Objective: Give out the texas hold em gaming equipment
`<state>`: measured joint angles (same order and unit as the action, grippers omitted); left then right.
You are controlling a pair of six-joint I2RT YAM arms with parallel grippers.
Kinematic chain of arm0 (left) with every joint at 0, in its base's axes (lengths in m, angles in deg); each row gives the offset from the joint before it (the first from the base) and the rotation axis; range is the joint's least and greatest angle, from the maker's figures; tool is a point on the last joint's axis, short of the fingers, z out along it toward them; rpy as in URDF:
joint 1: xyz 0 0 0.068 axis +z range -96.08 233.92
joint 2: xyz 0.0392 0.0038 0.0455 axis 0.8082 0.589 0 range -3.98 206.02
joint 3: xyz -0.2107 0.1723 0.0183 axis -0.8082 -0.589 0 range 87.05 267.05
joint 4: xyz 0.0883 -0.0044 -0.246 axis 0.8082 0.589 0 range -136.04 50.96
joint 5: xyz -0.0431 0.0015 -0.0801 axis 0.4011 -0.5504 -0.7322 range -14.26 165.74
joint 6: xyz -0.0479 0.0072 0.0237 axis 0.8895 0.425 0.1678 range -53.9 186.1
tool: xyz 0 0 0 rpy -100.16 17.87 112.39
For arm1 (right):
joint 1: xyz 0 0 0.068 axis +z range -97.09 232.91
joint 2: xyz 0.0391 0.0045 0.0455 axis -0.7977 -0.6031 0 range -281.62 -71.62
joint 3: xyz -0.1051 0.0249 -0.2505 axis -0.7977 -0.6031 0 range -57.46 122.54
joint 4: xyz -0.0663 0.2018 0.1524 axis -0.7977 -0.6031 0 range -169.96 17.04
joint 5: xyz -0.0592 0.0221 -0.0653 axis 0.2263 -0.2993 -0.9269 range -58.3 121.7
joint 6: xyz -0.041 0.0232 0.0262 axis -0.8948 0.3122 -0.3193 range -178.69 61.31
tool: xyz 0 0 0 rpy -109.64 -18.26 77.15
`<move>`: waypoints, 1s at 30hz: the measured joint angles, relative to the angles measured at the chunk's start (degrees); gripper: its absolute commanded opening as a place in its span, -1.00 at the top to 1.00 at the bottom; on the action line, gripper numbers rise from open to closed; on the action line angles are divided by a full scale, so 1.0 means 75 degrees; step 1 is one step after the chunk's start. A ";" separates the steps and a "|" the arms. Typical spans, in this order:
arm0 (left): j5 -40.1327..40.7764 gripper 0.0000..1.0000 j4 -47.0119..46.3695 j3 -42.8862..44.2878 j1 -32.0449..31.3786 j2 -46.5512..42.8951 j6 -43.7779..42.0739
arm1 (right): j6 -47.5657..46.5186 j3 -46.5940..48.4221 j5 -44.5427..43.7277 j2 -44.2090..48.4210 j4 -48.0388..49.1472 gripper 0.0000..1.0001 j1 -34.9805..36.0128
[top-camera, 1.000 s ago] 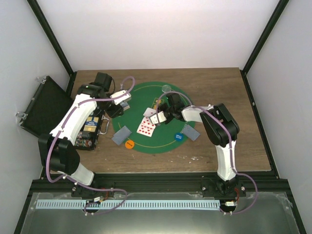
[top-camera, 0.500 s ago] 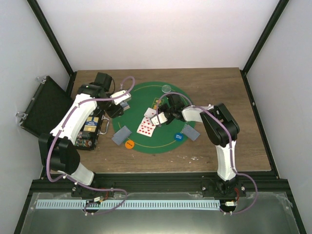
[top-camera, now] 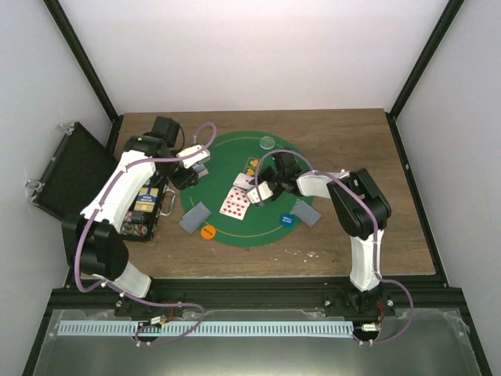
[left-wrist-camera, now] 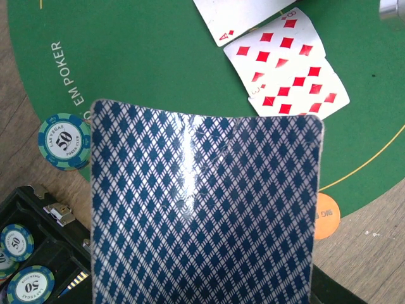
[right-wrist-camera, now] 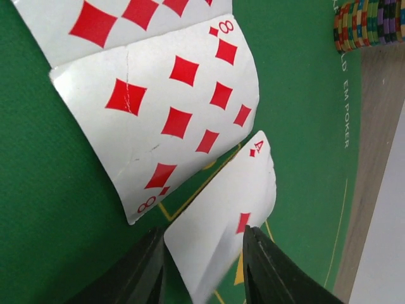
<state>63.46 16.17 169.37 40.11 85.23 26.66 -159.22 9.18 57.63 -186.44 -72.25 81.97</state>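
White walls (top-camera: pixel 235 55), black frame; brown wooden bench (top-camera: pixel 352 141); round green mat (top-camera: pixel 235 157); black case (top-camera: pixel 74 176) open at left. Left jaws clenched on blue-backed card (left-wrist-camera: pixel 202 209). Right jaws parted around ace (right-wrist-camera: pixel 221 209), beside eight of diamonds (right-wrist-camera: pixel 177 120) on mat.

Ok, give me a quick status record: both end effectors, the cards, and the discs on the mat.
left end effector: shut on blue-backed card, at the green felt mat's left edge
right end effector: open, fingers either side of the ace of diamonds
face-up cards: ace, eight and another card of diamonds together mid-mat
face-down cards: one beside orange disc, another beside blue disc
clear disc: mat's far edge
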 measured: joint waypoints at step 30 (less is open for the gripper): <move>-0.0321 0.08 0.0099 0.0055 -0.0009 0.0000 -0.0178 | 1.3254 0.1684 0.3010 0.2124 0.1690 -0.52 -0.1291</move>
<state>61.06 16.92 169.79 40.05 85.23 25.33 -59.81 21.81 80.21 -170.51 -59.58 72.28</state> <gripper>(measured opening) 0.458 0.813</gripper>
